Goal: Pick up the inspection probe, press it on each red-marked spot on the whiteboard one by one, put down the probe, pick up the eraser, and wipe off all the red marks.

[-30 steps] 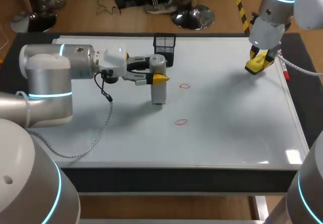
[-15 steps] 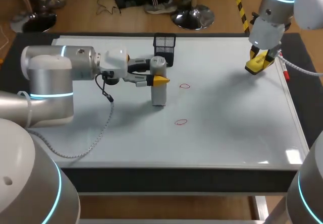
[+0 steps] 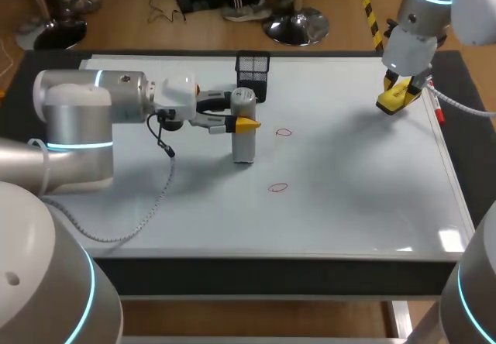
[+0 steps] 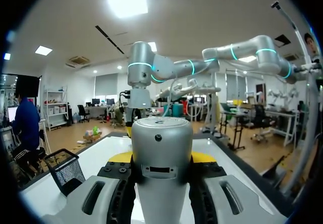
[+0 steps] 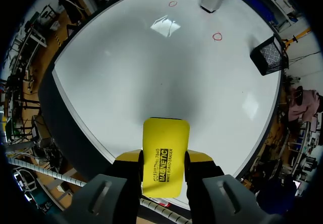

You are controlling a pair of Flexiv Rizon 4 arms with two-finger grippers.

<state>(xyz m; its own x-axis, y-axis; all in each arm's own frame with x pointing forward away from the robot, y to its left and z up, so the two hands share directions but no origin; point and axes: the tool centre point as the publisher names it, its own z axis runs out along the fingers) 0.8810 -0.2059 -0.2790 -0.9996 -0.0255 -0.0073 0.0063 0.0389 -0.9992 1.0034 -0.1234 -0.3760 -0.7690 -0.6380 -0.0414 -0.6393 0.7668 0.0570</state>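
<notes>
The grey cylindrical probe (image 3: pixel 244 146) stands upright on the whiteboard (image 3: pixel 349 173), left of two red ringed marks (image 3: pixel 284 132) (image 3: pixel 277 187). My left gripper (image 3: pixel 242 118) comes in sideways and is shut on the probe's upper part. In the left wrist view the probe (image 4: pixel 161 148) fills the gap between the yellow-tipped fingers (image 4: pixel 120 157). At the board's far right my right gripper (image 3: pixel 397 96) hangs above the surface, shut on the yellow eraser (image 3: pixel 390 101). The eraser (image 5: pixel 164 156) sticks out ahead of its fingers (image 5: pixel 126 157), and both marks (image 5: pixel 217 36) (image 5: pixel 173 3) lie beyond it.
A black mesh basket (image 3: pixel 253 71) stands at the board's far edge, just behind the probe. A red marker (image 3: pixel 439 113) lies along the right edge near the right gripper. The left arm's cable (image 3: pixel 159 189) droops over the board's left part.
The left arm has barely moved while the probe stays upright on the same spot. The right arm and eraser have not moved.
</notes>
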